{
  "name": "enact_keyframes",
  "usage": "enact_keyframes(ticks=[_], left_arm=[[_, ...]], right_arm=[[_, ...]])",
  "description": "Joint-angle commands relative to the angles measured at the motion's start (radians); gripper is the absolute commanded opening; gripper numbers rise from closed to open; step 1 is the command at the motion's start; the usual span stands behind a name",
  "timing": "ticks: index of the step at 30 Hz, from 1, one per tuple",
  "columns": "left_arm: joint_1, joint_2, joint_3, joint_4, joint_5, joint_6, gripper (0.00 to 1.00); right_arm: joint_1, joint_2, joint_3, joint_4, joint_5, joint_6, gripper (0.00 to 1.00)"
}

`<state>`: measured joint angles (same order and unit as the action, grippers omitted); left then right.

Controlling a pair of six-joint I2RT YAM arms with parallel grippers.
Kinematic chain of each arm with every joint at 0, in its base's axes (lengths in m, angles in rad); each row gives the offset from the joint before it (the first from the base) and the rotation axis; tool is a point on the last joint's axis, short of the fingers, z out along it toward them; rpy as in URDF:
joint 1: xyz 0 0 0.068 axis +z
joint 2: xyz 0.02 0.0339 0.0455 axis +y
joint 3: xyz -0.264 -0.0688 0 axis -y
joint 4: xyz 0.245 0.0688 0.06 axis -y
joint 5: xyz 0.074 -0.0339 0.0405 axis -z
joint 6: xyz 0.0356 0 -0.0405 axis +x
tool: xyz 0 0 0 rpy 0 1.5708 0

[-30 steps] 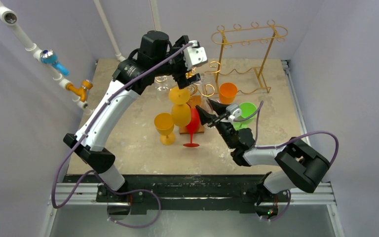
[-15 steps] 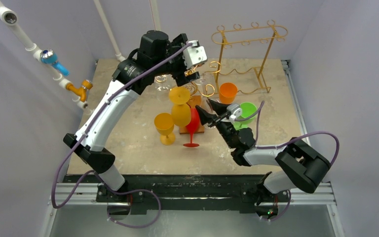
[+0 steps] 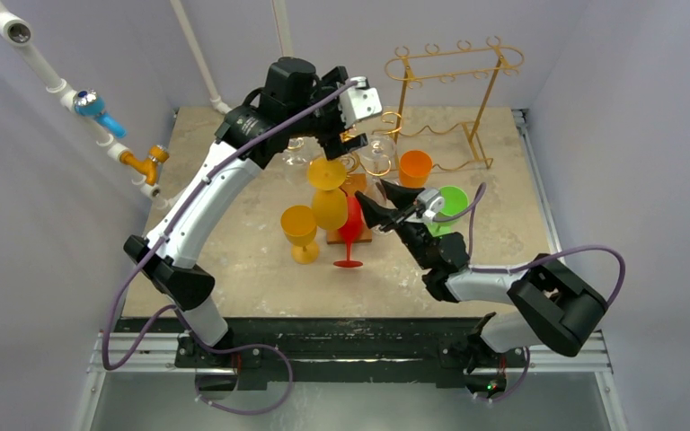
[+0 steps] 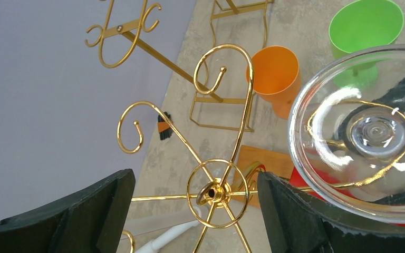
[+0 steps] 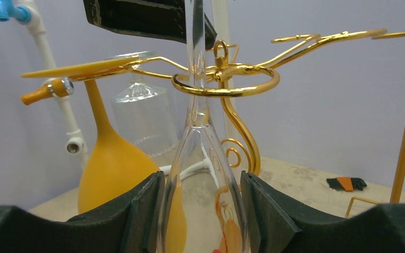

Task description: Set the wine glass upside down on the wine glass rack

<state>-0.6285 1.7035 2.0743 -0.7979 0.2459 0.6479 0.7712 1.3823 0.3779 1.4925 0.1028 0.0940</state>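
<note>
A clear wine glass point(image 5: 203, 142) hangs upside down, its stem passing up through a gold ring of the wine glass rack point(image 5: 227, 87). My right gripper point(image 5: 200, 179) is shut on its bowl, one finger on each side. Seen from above, the glass's round foot point(image 4: 369, 132) rests over the rack's arm. My left gripper point(image 4: 194, 179) stands open above the rack's hub point(image 4: 211, 194), holding nothing. In the top view the left gripper point(image 3: 349, 133) hovers over the rack point(image 3: 392, 118), and the right gripper point(image 3: 379, 202) reaches in from the front toward the glass point(image 3: 379, 160).
A yellow glass point(image 3: 328, 193) hangs upside down on the rack, with another yellow glass point(image 3: 300, 232) standing and a red one point(image 3: 350, 233) lying on its side beside it. An orange cup point(image 3: 414, 168) and a green cup point(image 3: 452, 202) stand to the right. A tall gold stand point(image 3: 454, 63) is at the back, pipes point(image 3: 99, 112) on the left wall.
My left arm has drawn slightly to the right, uncovering the clear glass's foot on the rack. The right gripper has hardly moved.
</note>
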Motion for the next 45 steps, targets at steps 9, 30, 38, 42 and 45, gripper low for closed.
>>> enact_keyframes(ticks=[9,30,38,42,45], left_arm=[[-0.004,-0.037,-0.005,-0.052,0.063,-0.083,0.93],[-0.033,-0.011,0.025,-0.033,0.092,-0.113,0.93],[-0.069,0.011,0.072,-0.043,0.077,-0.116,0.92],[-0.076,0.01,0.076,-0.053,0.053,-0.106,0.92],[-0.079,0.009,0.071,-0.057,0.028,-0.097,0.92]], right_arm=[[-0.003,-0.006,0.066,0.356,-0.087,-0.023,0.0],[-0.007,0.02,0.044,0.357,0.002,-0.05,0.0],[-0.013,0.04,-0.008,0.357,0.069,-0.036,0.0],[-0.016,0.052,-0.035,0.357,0.097,-0.02,0.0],[-0.016,0.062,-0.053,0.357,0.098,-0.007,0.0]])
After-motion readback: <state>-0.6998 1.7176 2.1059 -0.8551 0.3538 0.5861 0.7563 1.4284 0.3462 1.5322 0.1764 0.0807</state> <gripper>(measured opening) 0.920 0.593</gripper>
